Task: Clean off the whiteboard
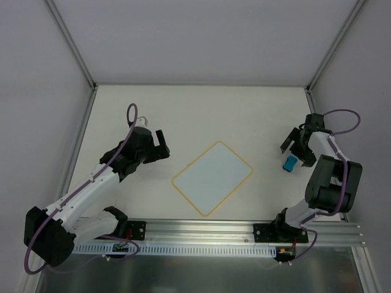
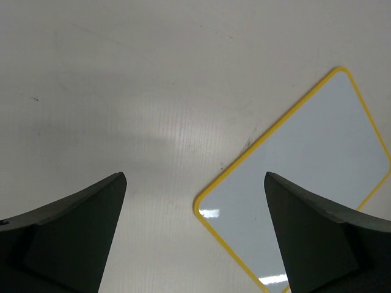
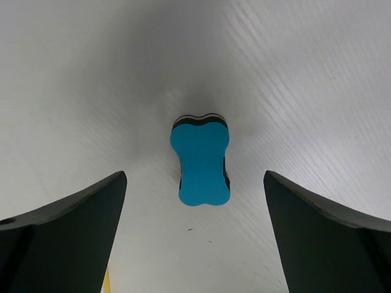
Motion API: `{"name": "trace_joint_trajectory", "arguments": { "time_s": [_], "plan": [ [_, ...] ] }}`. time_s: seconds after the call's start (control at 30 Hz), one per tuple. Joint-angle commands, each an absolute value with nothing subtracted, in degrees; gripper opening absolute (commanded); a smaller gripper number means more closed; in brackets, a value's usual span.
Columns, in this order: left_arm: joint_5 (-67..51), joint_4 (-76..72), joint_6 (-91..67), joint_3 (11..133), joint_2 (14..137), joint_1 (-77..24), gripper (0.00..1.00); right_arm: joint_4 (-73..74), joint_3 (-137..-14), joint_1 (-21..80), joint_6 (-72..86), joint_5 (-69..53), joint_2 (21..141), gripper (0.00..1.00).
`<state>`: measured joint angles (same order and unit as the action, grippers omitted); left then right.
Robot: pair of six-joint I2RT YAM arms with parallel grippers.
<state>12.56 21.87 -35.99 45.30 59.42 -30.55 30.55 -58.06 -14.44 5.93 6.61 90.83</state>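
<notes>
The whiteboard lies flat in the middle of the table, turned like a diamond, with a yellow border and a blank white face. It also shows in the left wrist view. My left gripper is open and empty, held above the table to the left of the board. The blue eraser lies on the table to the right of the board. In the right wrist view the eraser is ahead of the jaws. My right gripper is open and empty above it.
Grey walls and a metal frame enclose the table on three sides. The aluminium rail with both arm bases runs along the near edge. A purple cable loops by the right arm.
</notes>
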Motion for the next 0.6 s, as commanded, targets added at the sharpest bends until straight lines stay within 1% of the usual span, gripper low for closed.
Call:
{"name": "trace_joint_trajectory", "arguments": {
  "time_s": [0.0, 0.1, 0.2, 0.23, 0.37, 0.47, 0.57],
  "plan": [
    [13.8, 23.6, -33.5, 47.4, 57.6, -29.2, 0.99, 33.0, -60.4, -14.9, 4.7, 5.7, 82.0, 0.99],
    [14.1, 24.3, -32.3, 48.7, 57.0, -28.4, 0.99, 35.9, -62.5, -14.9, 3.3, 4.4, 77.8, 0.99],
    [15.0, 26.4, -30.5, 51.3, 56.0, -27.4, 0.99, 38.0, -65.8, -14.9, 1.3, 2.6, 71.1, 0.99],
    [15.6, 27.7, -30.0, 52.1, 55.1, -27.3, 0.99, 38.2, -67.3, -14.9, 1.0, 2.2, 67.3, 0.99],
    [20.5, 30.9, -24.5, 57.2, 52.5, -27.0, 0.99, 38.6, -70.4, -14.9, -1.7, 0.6, 57.5, 0.99],
    [24.2, 32.8, -20.2, 62.1, 49.7, -26.9, 0.99, 38.5, -73.1, -14.9, -3.2, -3.2, 51.1, 0.99],
    [26.6, 33.4, -16.4, 64.9, 46.0, -27.0, 0.99, 38.4, -74.7, -14.9, -5.4, -3.7, 46.7, 0.99]
  ]
}}
